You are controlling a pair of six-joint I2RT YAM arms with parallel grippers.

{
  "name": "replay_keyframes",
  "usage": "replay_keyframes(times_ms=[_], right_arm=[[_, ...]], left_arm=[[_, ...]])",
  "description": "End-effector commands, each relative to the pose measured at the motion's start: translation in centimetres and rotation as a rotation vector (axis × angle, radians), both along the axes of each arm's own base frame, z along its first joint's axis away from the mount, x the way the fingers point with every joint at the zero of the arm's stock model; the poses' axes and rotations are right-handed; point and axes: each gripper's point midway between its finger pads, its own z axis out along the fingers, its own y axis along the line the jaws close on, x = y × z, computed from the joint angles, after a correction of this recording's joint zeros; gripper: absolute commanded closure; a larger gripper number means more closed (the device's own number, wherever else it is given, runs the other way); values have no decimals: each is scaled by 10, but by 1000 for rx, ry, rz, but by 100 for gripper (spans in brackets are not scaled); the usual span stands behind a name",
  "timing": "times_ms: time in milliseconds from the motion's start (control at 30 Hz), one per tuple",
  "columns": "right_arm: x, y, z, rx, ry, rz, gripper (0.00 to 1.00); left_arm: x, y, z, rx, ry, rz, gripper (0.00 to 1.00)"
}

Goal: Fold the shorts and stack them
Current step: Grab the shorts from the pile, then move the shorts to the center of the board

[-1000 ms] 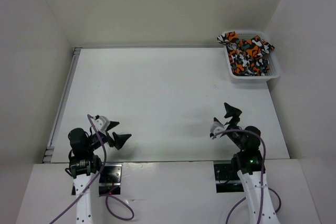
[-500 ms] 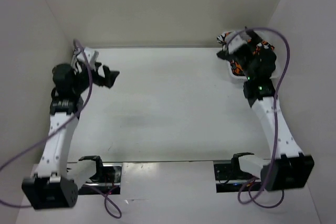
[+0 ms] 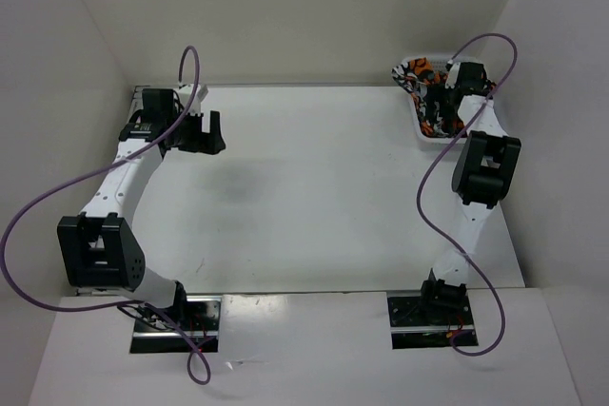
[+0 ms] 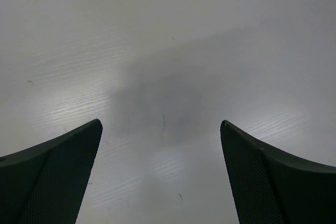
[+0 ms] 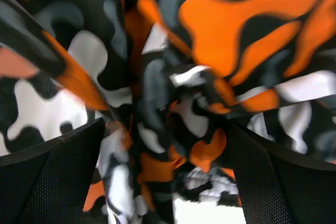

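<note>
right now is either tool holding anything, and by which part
Nothing is held. The left tool is open over the table; the right tool is open, close over the bunched shorts, jaws not closed on the fabric.

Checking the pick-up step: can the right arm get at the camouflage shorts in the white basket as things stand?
Probably yes. The right tool hangs open close over the orange, black, grey and white camouflage fabric shorts, which fill its wrist view, and nothing shows in between.

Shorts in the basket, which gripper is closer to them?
Right. The right gripper hangs open just above the shorts in the basket; the left gripper is open over bare table at the far left.
</note>
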Motion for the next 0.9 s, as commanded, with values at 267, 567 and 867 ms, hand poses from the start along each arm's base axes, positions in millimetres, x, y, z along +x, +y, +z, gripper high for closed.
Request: replay_keyframes(times_ms=[267,567,867], right_arm=[[6,36,23,123,-34,82,100],[0,82,352,67,-721,62,100],[-115,285,508,111,-1010,429,100]], left_arm=[[-1,10,8,41,-17,39,0],[21,22,41,85,-154,95,0],[33,35,88,121,-310,160,0]])
